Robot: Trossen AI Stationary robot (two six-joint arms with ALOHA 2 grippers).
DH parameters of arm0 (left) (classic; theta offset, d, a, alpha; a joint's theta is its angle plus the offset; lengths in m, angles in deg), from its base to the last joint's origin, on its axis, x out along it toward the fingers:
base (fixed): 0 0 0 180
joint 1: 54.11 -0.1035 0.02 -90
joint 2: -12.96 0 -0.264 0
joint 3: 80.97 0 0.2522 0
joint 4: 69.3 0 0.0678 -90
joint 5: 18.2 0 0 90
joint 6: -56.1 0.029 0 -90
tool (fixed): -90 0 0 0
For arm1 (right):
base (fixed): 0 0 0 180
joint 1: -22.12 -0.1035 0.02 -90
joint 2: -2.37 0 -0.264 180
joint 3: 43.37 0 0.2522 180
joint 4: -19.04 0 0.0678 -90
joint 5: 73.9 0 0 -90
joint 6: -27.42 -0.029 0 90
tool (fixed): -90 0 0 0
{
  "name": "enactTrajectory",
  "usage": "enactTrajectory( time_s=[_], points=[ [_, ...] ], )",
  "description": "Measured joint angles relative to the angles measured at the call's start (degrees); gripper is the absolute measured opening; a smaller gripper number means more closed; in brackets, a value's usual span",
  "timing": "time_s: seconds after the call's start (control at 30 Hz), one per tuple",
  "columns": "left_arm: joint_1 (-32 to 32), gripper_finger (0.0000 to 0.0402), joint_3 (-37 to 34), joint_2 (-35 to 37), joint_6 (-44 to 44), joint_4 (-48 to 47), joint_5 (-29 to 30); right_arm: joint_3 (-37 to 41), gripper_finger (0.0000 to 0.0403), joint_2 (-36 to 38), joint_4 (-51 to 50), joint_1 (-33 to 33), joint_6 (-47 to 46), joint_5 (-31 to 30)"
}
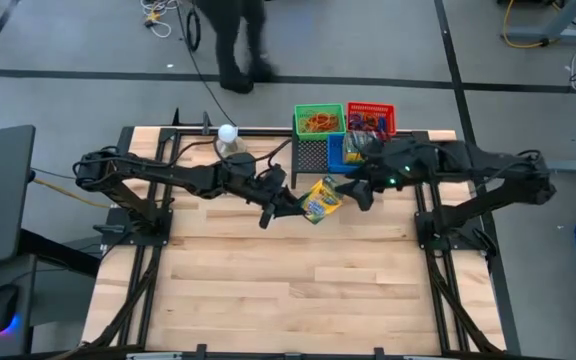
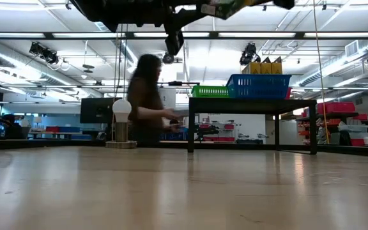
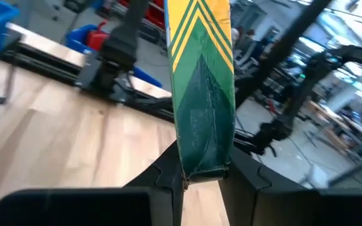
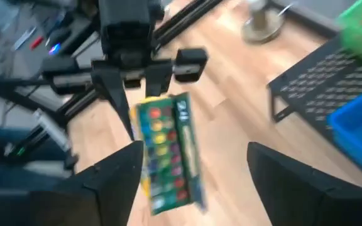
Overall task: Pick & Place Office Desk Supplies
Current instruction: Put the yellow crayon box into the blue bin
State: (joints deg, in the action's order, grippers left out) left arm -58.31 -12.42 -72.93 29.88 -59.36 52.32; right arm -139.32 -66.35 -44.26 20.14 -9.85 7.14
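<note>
- Nearest the camera in the left wrist view, the green and yellow crayon box (image 3: 201, 94) is seen clamped by its lower edge between the two dark fingers (image 3: 168, 182) of the left gripper (image 1: 290, 203).
- The wooden table (image 1: 298, 290) is seen below both arms; in the high view the box (image 1: 320, 200) is held above it, just in front of the black mesh rack (image 1: 311, 153).
- The rack stands at the table's far edge, with a green basket (image 1: 319, 120), a red basket (image 1: 371, 117) and a blue basket (image 1: 336, 152) on it; small supplies are seen inside, too small to be told apart.
- The left arm is stretched from the left side toward the middle, its fingers closed on the box.
- The right gripper (image 1: 360, 190) is placed just beside the box on its right; in the right wrist view its fingers (image 4: 115, 172) are spread wide, with the box (image 4: 166, 150) seen between them but not touched.
- A white ball on a round stand (image 1: 228, 138) is set near the rack's left side.
- A person (image 2: 147, 102) is seen beyond the table.
</note>
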Motion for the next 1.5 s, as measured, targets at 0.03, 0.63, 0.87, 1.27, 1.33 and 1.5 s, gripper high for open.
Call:
enactTrajectory(
  time_s=[0.03, 0.63, 0.87, 1.27, 1.33, 1.5],
  points=[
    [0.0, 0.0081, 0.0, 0.0, 0.0, 0.3, -1.1, 0.0, 0.0292, -0.6, 0.1, 1.4, 0.8, 2.9],
    [-2.6, 0.0080, 0.1, 0.0, -1.6, 2.7, -2.1, 0.1, 0.0226, -5.4, 7.4, 6.8, 4.8, 21.8],
    [-3.8, 0.0081, 0.1, 0.0, -2.5, 4.5, -2.7, 0.1, 0.0183, -5.5, 7.8, 6.8, 4.6, 21.3],
    [-7.3, 0.0092, 0.1, 1.7, -2.0, 5.6, -2.7, 0.1, 0.0094, -3.9, 10.2, 7.7, 1.4, 17.5],
    [-8.3, 0.0105, 0.1, 2.7, -1.0, 3.7, -1.5, 0.1, 0.0093, -3.8, 10.1, 8.6, 0.4, 17.5],
    [-12.4, 0.0151, 0.1, 6.7, 3.2, -6.5, 4.5, -2.9, 0.0092, -3.7, 5.1, 11.8, -1.2, 16.3]
  ],
)
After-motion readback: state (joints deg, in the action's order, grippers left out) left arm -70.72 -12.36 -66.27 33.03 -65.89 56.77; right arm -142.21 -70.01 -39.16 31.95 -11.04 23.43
